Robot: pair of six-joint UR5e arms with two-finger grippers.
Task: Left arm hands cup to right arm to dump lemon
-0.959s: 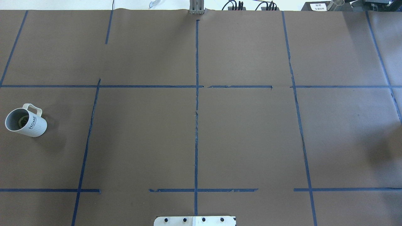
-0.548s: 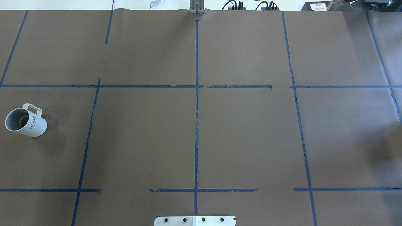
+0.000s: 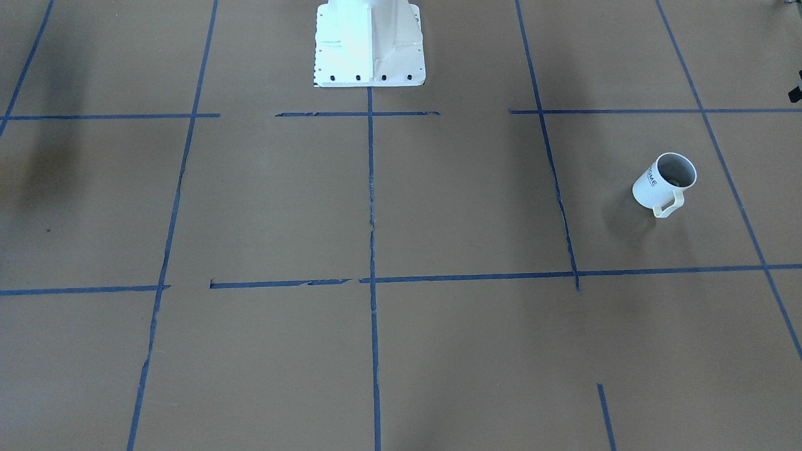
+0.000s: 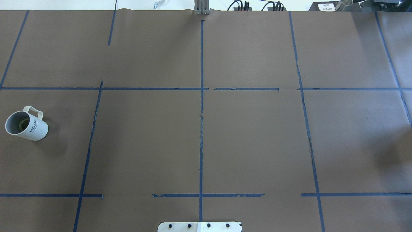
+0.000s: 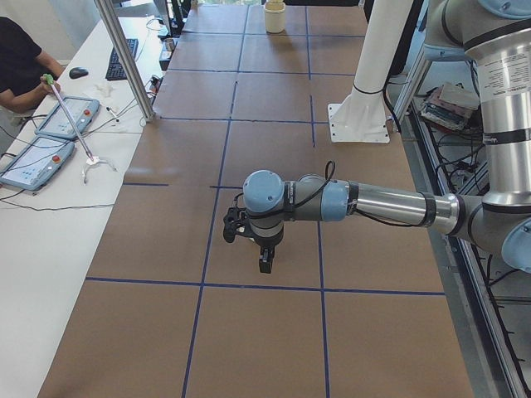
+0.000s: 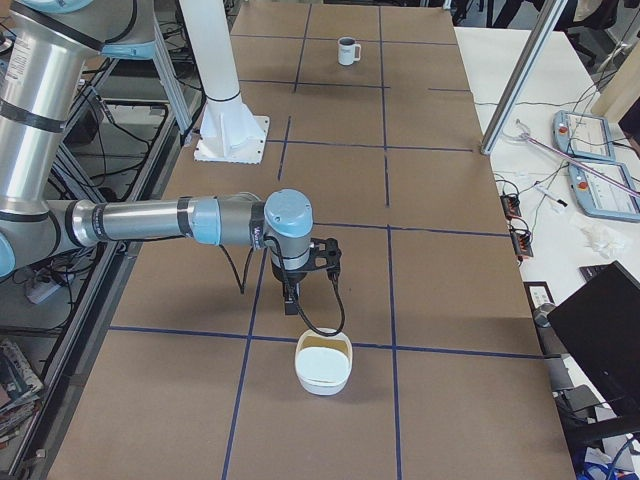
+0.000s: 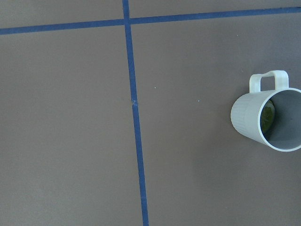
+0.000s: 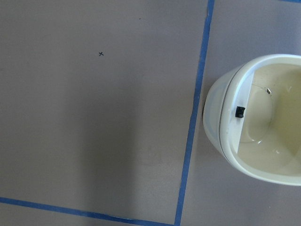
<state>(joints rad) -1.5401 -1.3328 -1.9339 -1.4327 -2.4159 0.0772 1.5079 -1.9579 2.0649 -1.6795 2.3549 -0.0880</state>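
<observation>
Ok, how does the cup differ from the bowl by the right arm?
The cup is tall, with a loop handle and lettering; the bowl is wide, deep and plain. The cup holds the lemon; the bowl shows no fruit. Both are pale, upright and ungripped.

Brown-paper worktop (image 4: 257,145) gridded with blue tape lines (image 4: 201,145).
A white side table (image 5: 41,274) adjoins one long edge of the worktop, holding two grey screen pendants (image 5: 68,116); a slanting metal post (image 5: 137,89) rises at that edge.

Open table (image 4: 225,145) surrounds the cup (image 4: 32,129) everywhere.
</observation>
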